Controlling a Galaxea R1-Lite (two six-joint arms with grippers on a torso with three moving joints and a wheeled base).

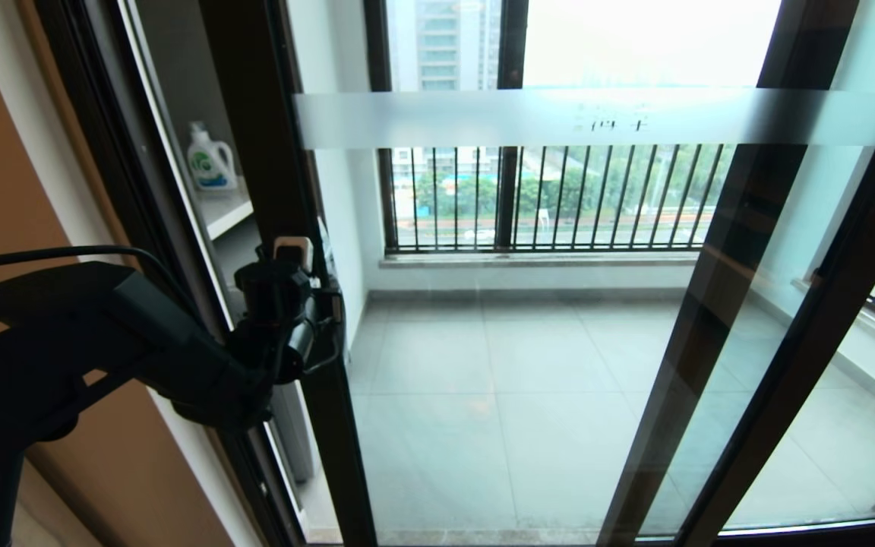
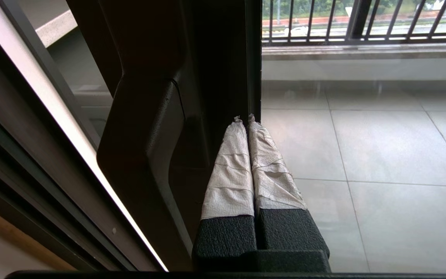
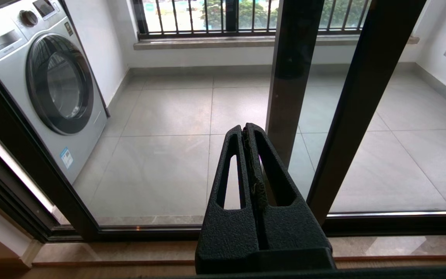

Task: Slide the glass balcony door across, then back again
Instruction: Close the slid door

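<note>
In the head view, the left gripper is seen at about nine o'clock, pressed against the left stile of the glass balcony door. It is judged to be set there so that sideways force can be passed into the frame beside the handle; the handle itself is hidden behind the wrist in this view. The door fills the middle of the picture, its dark brown-black frame leaning from twelve toward six o'clock, its frosted band running across at about one o'clock with small characters printed on it. A detergent bottle is seen on a shelf at ten o'clock.

In the left wrist view, the tape-wrapped fingers are drawn together with nothing between them, their tips laid against the stile's inner edge, just beside the dark bar handle. A push with the closed tips, not a grasp, is suggested by this.

In the right wrist view, the right gripper is shown closed on nothing, held apart from the glass, apparently idle. A washing machine is visible through the pane at ten o'clock.
</note>
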